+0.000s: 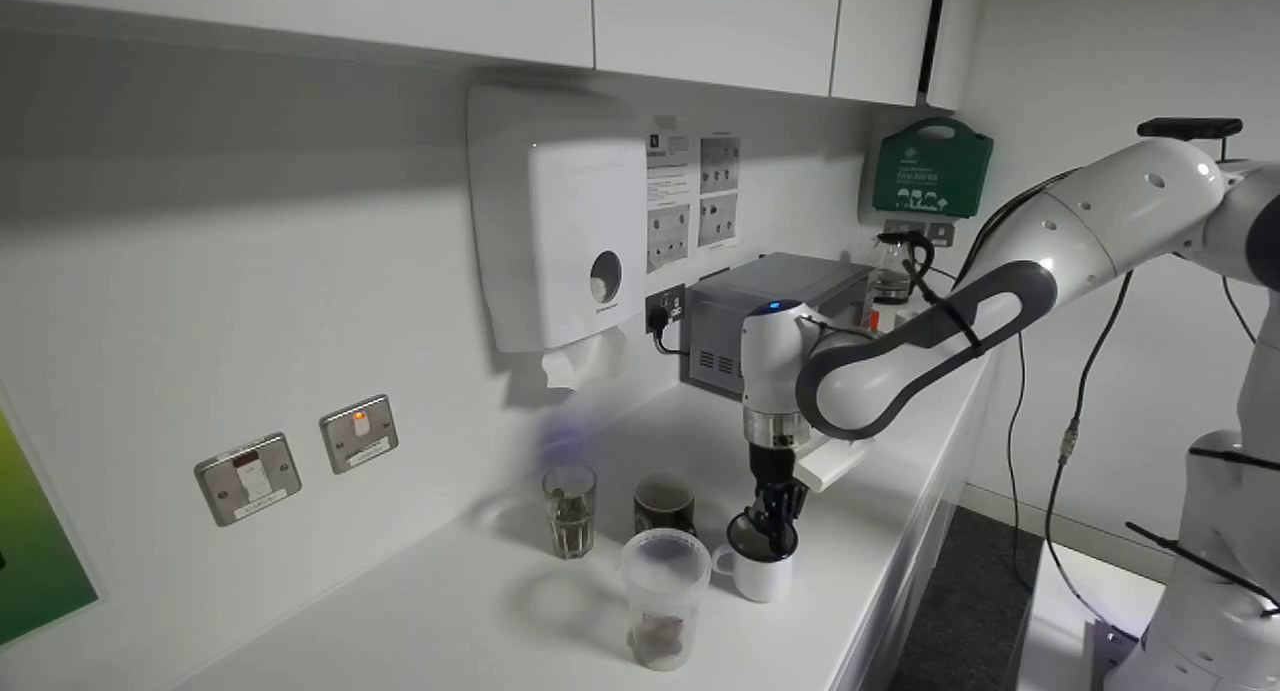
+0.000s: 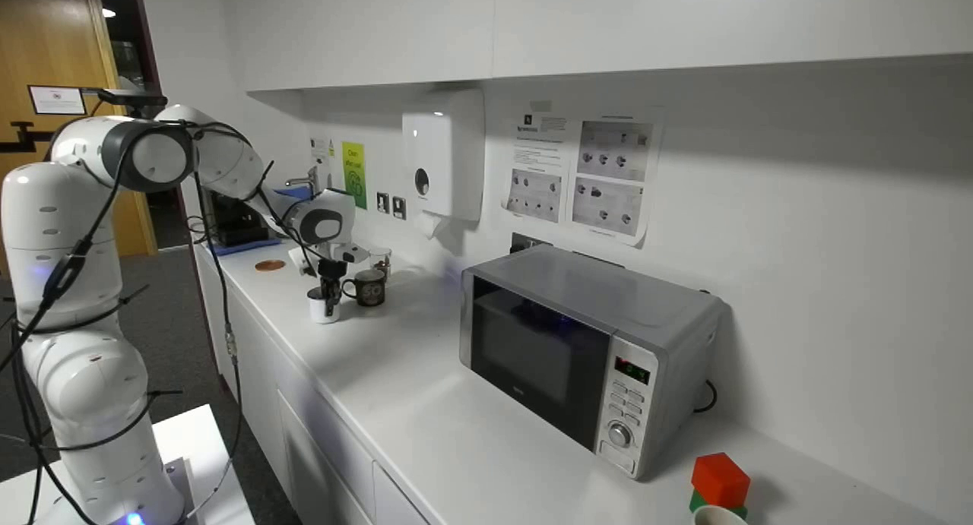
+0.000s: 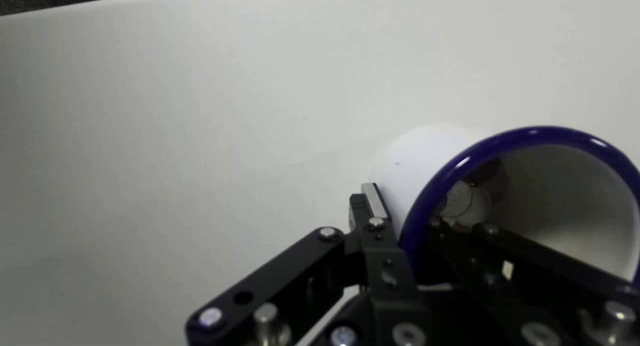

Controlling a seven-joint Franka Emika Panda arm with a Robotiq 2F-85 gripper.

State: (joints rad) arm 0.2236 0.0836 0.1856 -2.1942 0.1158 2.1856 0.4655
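The gripper [image 3: 406, 226] is closed on the side of a white mug [image 1: 765, 579] with a dark blue rim, one finger inside it and one against its outside. The mug stands upright on the tabletop [image 1: 500, 631], directly below the gripper; coin-like discs [image 3: 472, 203] lie at its bottom. Just beside the gripper, toward the wall [image 1: 250, 301], is a dark mug [image 2: 370, 289]. Near the gripper too, also wallward, stands a tall translucent tub [image 1: 665, 576]. Past the dark mug is a clear glass [image 1: 570, 516]. Farther off, higher than the gripper, hangs a white towel dispenser [image 1: 560, 221]. Well apart from the gripper sits a microwave [image 2: 570, 350], with a red block [image 2: 720, 479] beyond.
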